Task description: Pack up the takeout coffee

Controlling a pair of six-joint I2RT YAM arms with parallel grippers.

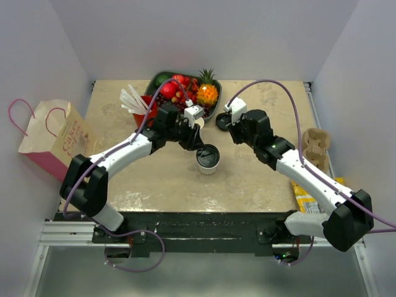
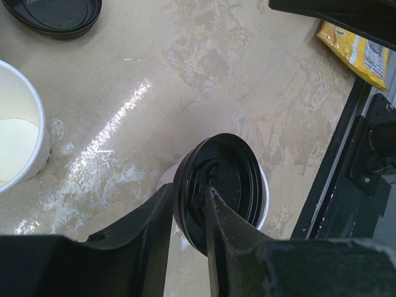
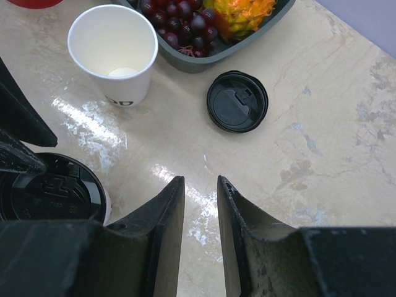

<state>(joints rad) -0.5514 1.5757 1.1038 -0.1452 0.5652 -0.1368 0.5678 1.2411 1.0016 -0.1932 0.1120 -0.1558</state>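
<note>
Squarely on the desk [image 1: 161,185], on the arms' side of the fruit tray [image 3: 198,60], the takeout coffee [image 1: 208,158] stands upright with its black lid tilted on top, not yet seated. The left pincer [image 2: 187,198] pinches the lid's rim, one finger outside and one on top. I judge this a poor hold, since the lid could pop off. It would be better to clasp the paper wall lower down before lifting toward the paper bag [image 1: 52,133], well left of the tray. The right pincer [image 3: 200,182] hovers parted and empty just before the tray, near a loose lid [image 3: 237,101].
</note>
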